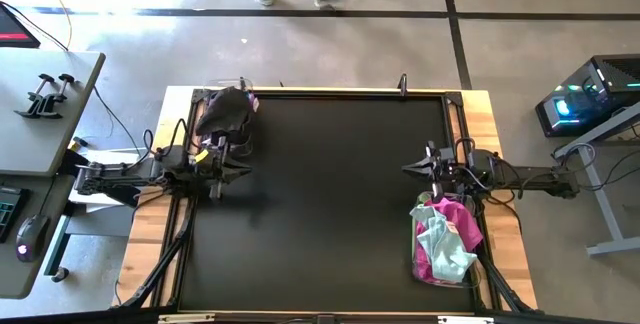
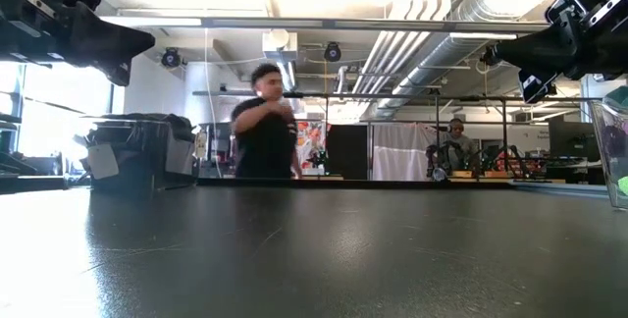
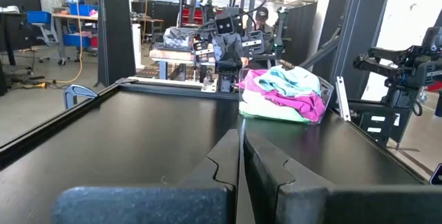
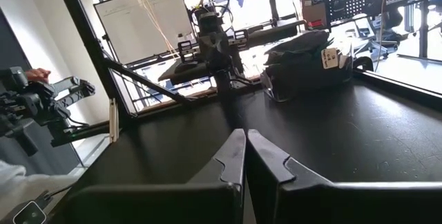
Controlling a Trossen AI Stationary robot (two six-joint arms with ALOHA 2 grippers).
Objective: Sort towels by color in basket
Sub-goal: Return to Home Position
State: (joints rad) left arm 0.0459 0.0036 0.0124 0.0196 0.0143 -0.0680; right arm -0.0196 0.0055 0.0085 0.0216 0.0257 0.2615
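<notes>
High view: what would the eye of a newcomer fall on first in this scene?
The heap of pink, magenta and mint towels at the right edge of the black table stands out most, close beside the right gripper. Across from it, a dark heap of towels sits at the far left corner, near the left gripper. Both grippers are shut and hold nothing.
</notes>
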